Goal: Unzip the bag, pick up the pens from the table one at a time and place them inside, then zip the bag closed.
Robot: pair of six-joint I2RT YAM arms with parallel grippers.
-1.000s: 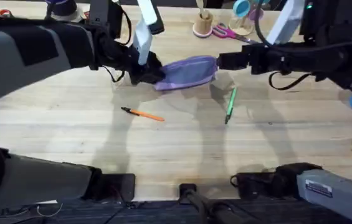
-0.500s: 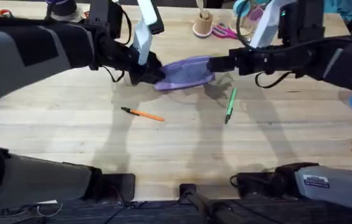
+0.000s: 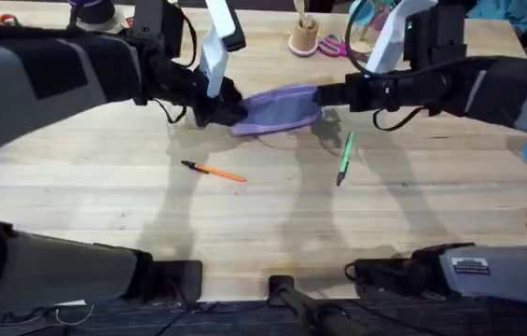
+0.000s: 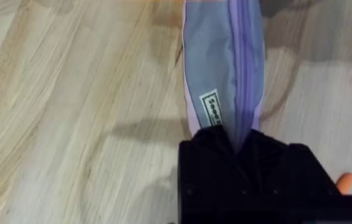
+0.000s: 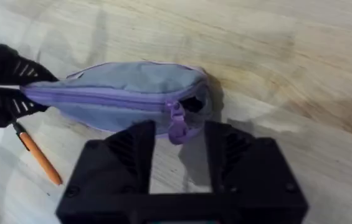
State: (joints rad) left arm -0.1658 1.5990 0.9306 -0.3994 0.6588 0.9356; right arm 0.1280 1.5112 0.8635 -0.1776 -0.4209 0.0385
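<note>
Pale plank table (image 3: 244, 215) bears the bag (image 3: 280, 109), orange pen (image 3: 214, 171) and green pen (image 3: 345, 156).

My left gripper (image 4: 237, 146): clamped on bag end | bag (image 4: 222, 59): lavender, zipper lengthwise, small label | table (image 4: 70, 112): pale planks

Even bright overhead lighting; soft arm shadows on the table (image 3: 244, 215); near arm links blurred large, wrist views slightly soft
</note>
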